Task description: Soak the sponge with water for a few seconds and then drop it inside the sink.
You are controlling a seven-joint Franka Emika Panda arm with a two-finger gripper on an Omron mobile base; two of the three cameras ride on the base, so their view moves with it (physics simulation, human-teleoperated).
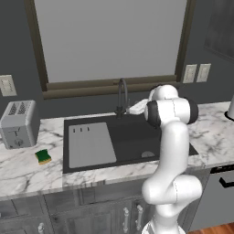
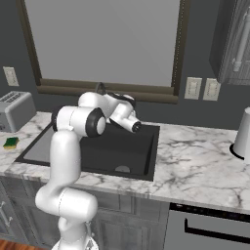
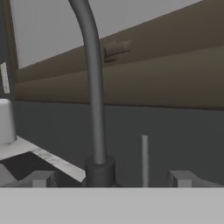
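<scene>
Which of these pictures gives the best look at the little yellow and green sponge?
The left base view: the sponge lies whole on the marble counter, between toaster and sink. The right base view shows it small at the left edge.

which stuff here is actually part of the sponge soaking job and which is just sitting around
Part of the job:
sponge, on the counter left of the sink
sink
faucet, no water running
gripper, open, right at the faucet

Just sitting around:
toaster
white appliance at far right
wall outlets
</scene>
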